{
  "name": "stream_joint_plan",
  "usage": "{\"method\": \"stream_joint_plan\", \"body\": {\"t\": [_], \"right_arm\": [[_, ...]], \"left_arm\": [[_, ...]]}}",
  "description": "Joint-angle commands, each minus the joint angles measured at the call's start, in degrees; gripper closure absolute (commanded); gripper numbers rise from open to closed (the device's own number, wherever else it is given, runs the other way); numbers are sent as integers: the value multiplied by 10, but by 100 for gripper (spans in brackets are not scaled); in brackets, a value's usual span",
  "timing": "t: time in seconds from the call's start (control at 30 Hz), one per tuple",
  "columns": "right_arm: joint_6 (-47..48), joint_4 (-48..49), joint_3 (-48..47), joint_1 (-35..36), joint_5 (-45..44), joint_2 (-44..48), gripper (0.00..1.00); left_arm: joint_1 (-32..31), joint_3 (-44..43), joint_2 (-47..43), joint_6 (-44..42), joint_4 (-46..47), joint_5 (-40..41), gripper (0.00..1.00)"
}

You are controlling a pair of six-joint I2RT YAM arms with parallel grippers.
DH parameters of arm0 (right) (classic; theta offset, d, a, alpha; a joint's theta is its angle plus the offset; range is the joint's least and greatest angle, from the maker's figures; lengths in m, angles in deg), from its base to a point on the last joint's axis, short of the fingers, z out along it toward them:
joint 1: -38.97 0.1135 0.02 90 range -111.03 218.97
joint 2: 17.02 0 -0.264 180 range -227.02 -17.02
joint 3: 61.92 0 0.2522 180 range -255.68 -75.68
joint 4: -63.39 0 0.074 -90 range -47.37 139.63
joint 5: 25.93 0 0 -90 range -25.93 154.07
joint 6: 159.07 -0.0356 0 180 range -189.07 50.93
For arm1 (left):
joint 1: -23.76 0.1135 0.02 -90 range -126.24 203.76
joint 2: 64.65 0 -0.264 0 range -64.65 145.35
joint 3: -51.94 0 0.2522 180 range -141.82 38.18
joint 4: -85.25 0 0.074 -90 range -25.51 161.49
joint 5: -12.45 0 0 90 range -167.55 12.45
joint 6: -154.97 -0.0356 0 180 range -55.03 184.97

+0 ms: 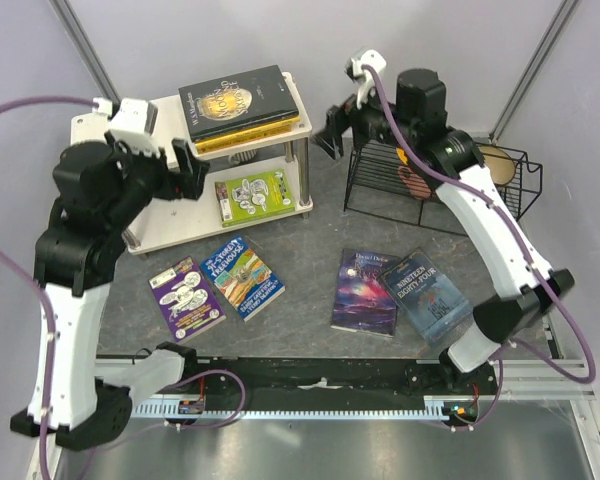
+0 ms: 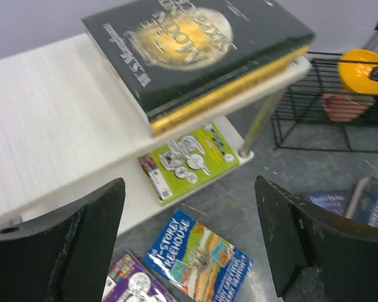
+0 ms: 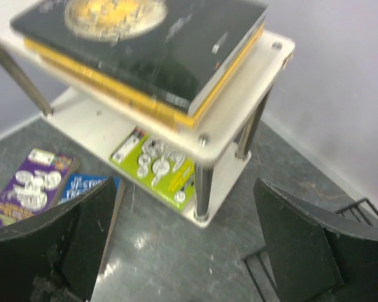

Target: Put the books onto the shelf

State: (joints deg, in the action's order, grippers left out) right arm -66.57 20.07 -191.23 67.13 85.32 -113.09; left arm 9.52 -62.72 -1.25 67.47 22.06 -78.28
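Books lie in 3 places. On the top board of the shelf [image 2: 50, 107], a black-and-gold book [image 1: 242, 97] lies flat on a yellow book [image 1: 248, 135]. A lime-green cartoon book [image 1: 254, 196] sits on the lower board. On the grey table [image 1: 310, 250], 4 more lie flat: a purple cartoon book [image 1: 186, 296] beside a blue Treehouse book [image 1: 242, 277], and a dark galaxy book [image 1: 365, 291] beside a blue Nineteen Eighty-Four [image 1: 432, 296]. The left gripper [image 1: 185, 168] hovers at the shelf's left, jaws spread and empty. The right gripper [image 1: 330, 132] hangs between the shelf and a black wire rack [image 1: 375, 175], likewise wide apart, holding nothing.
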Motion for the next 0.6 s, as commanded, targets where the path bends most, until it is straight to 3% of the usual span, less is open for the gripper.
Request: {"method": "stream_joint_plan", "body": {"t": [0.0, 0.13, 0.27, 0.43, 0.57], "right_arm": [[91, -23, 101, -21, 70, 82, 2], [157, -66, 249, -55, 140, 150, 2], [242, -144, 353, -83, 127, 227, 2], [337, -249, 442, -136, 69, 253, 2], [402, -293, 518, -241, 57, 256, 2]], "left_arm": [[2, 84, -76, 63, 31, -126, 10], [2, 169, -126, 146, 58, -218, 10], [-10, 288, -154, 220, 112, -323, 9], [-98, 427, -199, 306, 206, -284, 10], [-270, 549, -194, 385, 332, -186, 10]]}}
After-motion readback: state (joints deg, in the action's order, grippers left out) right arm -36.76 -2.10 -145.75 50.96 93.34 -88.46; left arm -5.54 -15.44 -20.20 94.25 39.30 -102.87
